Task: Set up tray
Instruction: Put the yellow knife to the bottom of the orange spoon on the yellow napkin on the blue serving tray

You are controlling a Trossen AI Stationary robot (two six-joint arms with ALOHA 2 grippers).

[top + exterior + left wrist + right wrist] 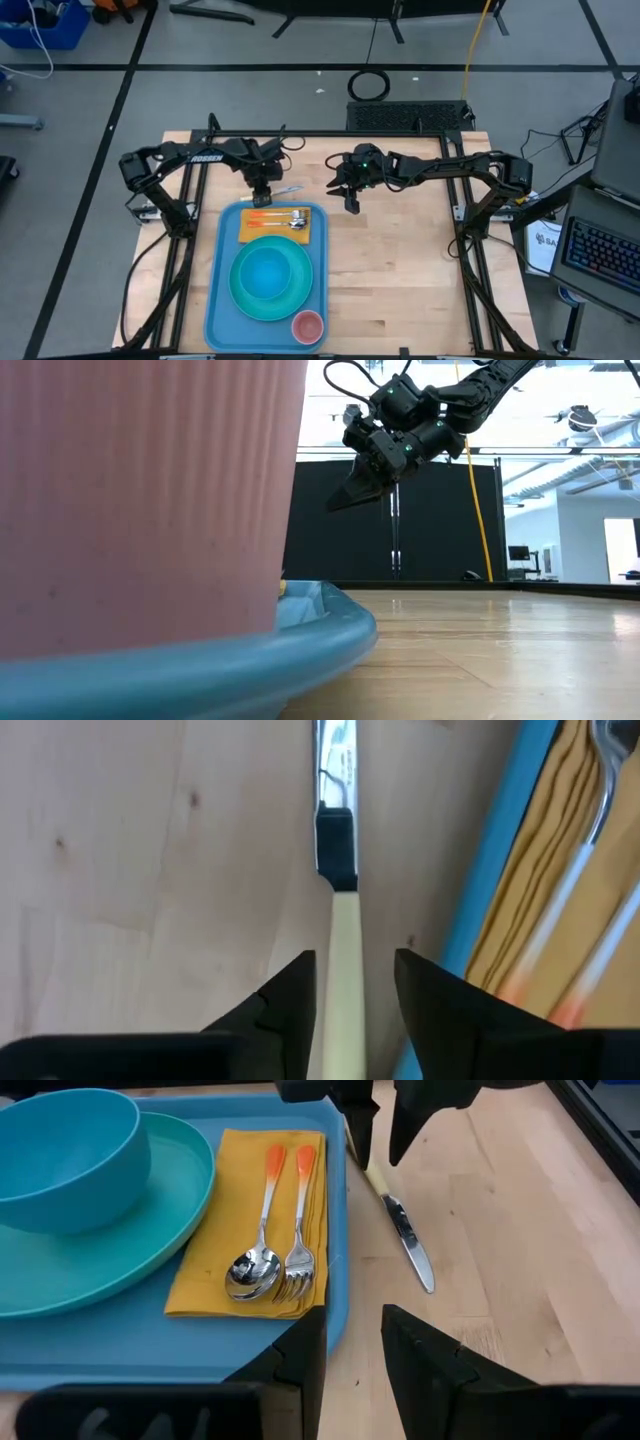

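Straddling the cream-handled steel knife (340,920) beside the light-blue plastic tray (222,300) on the desk, the left tool (352,982) stands narrowly parted, unclosed; next likely needs closing and lifting.

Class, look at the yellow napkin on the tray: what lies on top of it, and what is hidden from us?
On the yellow napkin lie a spoon and a fork, side by side with orange handles. The tray surface beneath the napkin is covered.
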